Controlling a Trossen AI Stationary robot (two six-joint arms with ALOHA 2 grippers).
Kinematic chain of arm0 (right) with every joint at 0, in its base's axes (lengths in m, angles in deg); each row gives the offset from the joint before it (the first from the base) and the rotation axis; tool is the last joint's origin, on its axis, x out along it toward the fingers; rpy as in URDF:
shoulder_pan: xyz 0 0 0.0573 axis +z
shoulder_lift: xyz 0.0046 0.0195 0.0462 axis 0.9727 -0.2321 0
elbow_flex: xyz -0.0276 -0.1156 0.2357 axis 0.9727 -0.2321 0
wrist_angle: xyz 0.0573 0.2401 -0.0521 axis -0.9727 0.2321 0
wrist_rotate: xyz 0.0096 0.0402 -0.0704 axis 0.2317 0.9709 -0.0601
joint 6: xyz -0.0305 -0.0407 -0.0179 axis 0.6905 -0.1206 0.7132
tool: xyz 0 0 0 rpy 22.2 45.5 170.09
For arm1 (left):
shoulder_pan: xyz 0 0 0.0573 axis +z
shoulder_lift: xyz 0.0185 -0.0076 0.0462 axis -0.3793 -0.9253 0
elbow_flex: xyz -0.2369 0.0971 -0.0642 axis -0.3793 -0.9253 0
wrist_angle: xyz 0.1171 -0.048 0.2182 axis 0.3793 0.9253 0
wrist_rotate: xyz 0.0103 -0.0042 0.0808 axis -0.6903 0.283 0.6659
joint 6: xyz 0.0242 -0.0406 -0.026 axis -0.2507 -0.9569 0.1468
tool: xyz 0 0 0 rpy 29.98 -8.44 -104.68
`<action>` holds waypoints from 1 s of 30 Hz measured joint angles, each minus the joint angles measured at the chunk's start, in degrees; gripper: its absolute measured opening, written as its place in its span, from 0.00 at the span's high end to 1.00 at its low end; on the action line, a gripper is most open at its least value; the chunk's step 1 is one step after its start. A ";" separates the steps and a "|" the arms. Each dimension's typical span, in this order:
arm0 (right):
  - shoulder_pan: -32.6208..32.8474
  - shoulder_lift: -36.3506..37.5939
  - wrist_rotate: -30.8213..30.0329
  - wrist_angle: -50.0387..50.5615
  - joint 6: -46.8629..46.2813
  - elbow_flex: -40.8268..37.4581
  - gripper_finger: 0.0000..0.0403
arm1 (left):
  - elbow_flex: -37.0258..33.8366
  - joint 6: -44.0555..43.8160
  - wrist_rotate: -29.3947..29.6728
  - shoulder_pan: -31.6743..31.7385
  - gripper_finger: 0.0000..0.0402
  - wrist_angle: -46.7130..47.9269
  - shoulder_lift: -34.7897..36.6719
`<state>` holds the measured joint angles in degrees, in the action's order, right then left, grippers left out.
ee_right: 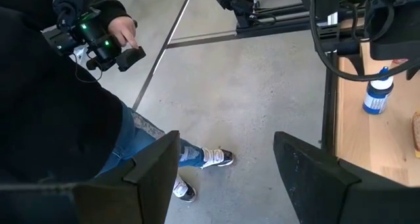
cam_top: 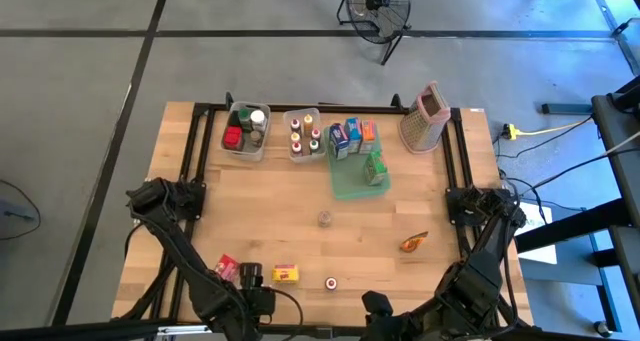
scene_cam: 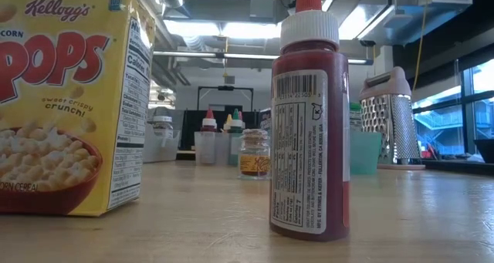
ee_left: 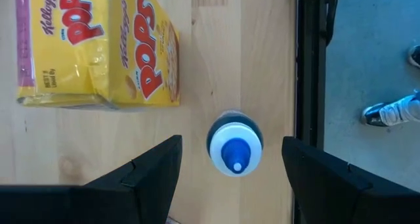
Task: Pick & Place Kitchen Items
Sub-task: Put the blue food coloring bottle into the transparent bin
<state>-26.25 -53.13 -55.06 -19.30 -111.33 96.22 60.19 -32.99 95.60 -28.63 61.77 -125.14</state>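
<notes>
A light wooden table [cam_top: 300,216] is carrying two clear bins [cam_top: 246,141] and a green tray [cam_top: 352,184] toward 12 o'clock, with a grater [cam_top: 424,121] standing at 1 o'clock. A small jar [cam_top: 325,219] is sitting near centre. A yellow carton [cam_top: 286,274], a red packet [cam_top: 226,268] and a capped bottle [cam_top: 330,282] are lying toward 6 o'clock; an orange packet [cam_top: 413,243] is resting at 4 o'clock.

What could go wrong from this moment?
The small upright white-capped bottle stands beside the table's black edge rail; the left gripper, jaws open over it, could knock it over or off. The yellow Corn Pops carton lies close and might get bumped. The right gripper hangs off the table near a person.
</notes>
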 joint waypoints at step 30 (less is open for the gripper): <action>-0.02 0.00 0.34 -1.25 -0.11 0.00 0.38 | 0.00 0.98 -1.12 -0.35 0.36 -2.02 -3.15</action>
<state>-26.28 -53.13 -54.73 -20.54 -111.44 96.22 60.19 -32.01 94.48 -28.98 59.75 -128.29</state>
